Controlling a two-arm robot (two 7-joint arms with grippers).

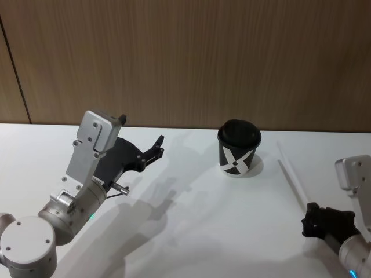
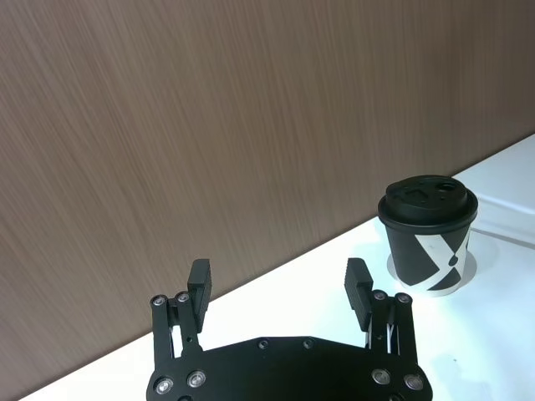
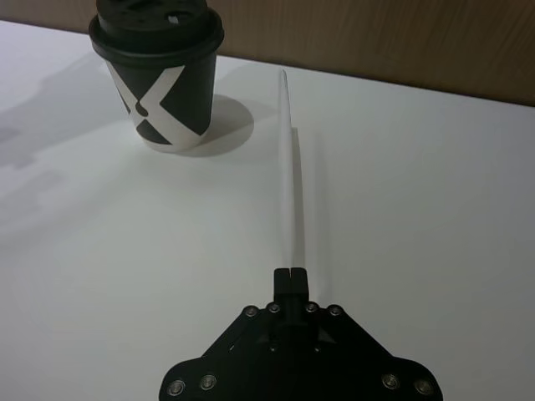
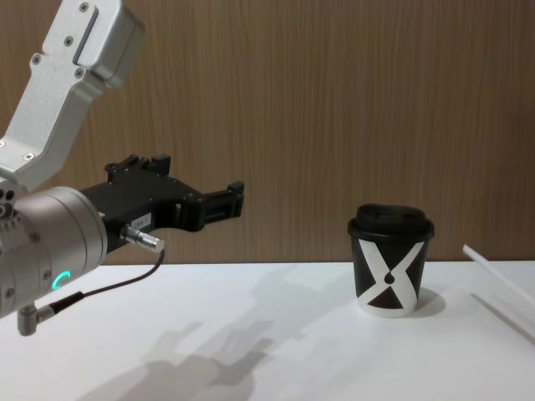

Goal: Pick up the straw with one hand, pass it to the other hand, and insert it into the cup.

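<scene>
Straw (image 3: 290,184) in right pincer (image 3: 291,272), free end toward wall (image 3: 418,42)

Open table (image 1: 185,231) between left hand (image 2: 279,276) and cup (image 1: 239,147), wall (image 1: 185,58) apparently close behind

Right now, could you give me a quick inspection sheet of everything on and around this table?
Surface: white table, shadows across it.
Job's things: black cup upright with its lid on; white straw to the cup's right, one end held.
Clutter: nothing seen.
Grippers: left gripper raised left of the cup, jaws open; right gripper low at the near right, jaws shut on the straw's end.
Cables: thin black cable at the left wrist.
Surroundings: wood-panel wall behind.
</scene>
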